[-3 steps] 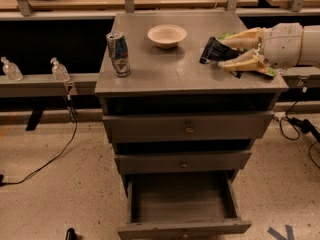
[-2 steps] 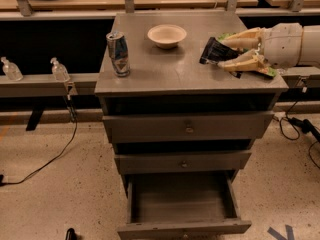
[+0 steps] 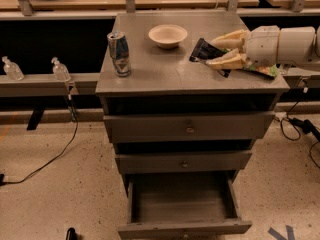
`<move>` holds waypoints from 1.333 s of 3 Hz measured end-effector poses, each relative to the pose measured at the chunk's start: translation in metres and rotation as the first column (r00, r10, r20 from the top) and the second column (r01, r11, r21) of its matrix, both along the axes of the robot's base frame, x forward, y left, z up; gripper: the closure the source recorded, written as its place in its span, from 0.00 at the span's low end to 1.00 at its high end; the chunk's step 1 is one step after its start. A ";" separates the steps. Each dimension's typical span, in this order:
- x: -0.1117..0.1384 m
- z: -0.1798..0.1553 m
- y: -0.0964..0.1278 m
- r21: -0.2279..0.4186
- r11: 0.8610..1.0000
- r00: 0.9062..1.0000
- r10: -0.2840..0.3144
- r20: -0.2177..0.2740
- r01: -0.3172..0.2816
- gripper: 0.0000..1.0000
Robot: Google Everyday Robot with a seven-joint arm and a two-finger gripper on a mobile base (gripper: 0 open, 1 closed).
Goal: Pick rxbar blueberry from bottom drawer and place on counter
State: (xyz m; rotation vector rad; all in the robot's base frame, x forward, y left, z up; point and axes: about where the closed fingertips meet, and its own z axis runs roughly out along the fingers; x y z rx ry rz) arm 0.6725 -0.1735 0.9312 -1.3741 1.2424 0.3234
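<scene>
Partly hidden, rxbar blueberry [image 3: 201, 48] in hand [image 3: 214, 52] over counter [image 3: 160, 68].

Gripper [image 3: 214, 52] at rxbar blueberry [image 3: 201, 48], R side of counter [image 3: 160, 71], can [image 3: 119, 54] + bowl [image 3: 168, 35] on it, bottom drawer [image 3: 185, 228] open

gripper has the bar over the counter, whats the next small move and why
Probably ease the gripper down a touch and open its fingers. It is shut on the rxbar blueberry above the right part of the counter, clear of the bowl, and the bottom drawer stands open with nothing visible inside, so only the release seems left.
</scene>
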 end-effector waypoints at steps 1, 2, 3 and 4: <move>0.032 -0.021 0.013 0.007 0.998 0.996 -0.056 -0.063 0.057 0.98; 0.049 -0.033 0.022 0.016 0.994 0.988 -0.108 -0.107 0.110 0.76; 0.060 -0.045 0.026 0.019 0.985 0.974 -0.167 -0.156 0.172 0.45; 0.059 -0.045 0.029 0.018 0.987 0.975 -0.158 -0.154 0.162 0.22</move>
